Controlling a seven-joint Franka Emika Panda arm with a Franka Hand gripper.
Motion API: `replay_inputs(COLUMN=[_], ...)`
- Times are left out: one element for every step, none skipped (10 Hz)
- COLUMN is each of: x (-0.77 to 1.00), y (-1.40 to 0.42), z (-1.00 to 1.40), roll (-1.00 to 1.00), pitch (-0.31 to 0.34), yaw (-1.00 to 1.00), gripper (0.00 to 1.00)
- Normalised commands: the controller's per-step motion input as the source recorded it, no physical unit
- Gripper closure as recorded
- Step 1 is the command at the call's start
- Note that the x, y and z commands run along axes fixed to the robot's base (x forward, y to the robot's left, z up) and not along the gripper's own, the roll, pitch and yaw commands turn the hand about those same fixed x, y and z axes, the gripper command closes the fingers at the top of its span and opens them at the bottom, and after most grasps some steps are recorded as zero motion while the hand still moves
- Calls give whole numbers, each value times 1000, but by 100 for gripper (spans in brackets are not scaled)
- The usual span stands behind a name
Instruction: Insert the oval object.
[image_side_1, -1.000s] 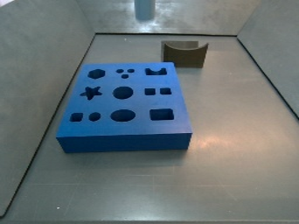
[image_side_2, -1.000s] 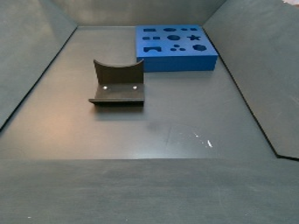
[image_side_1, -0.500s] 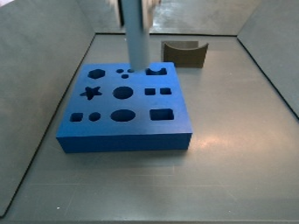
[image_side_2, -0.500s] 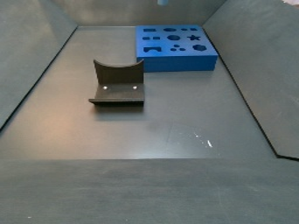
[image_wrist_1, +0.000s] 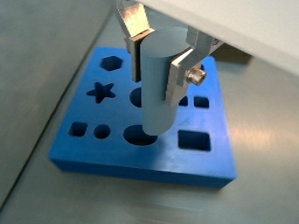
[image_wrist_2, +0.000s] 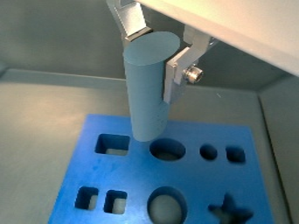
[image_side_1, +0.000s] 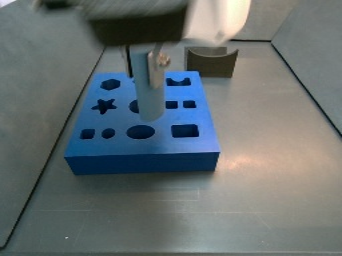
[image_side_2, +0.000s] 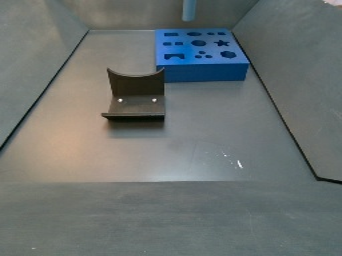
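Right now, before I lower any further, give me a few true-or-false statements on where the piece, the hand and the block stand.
1. The hand holds a tall pale blue peg upright between its fingers. True.
2. The peg hangs over the blue block. True.
3. The peg is already sunk flush in its hole. False: in both wrist views most of its length stands above the block.
4. The fixture sits on top of the block. False: it stands on the floor, apart from the block.
5. The block has only round holes. False: a star, a hexagon and squares show too.
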Motion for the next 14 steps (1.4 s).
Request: replay_inputs(x=[-66, -69, -74, -11, 0, -23, -31, -20, -23, -109, -203, -89, 0, 94], y=[0, 0, 0, 0, 40, 37, 0, 9, 3, 37, 20, 0, 0, 0], z=[-323, -283, -249, -129, -117, -160, -200, -274, -314, -346, -334, -403, -414, -406], roll=[96, 93, 87, 36, 10, 0, 0, 0, 0, 0, 0, -53, -97, -87], pitch=[91, 104, 110, 130, 116, 100, 70, 63, 70, 76, 74, 34, 9, 0], yaw=[-969, -963, -969, -934, -829, -809, -740, -720, -720, -754, -726, -683, -680, -591], gripper=[100, 100, 100, 100, 100, 100, 100, 100, 100, 100, 100, 100, 100, 100])
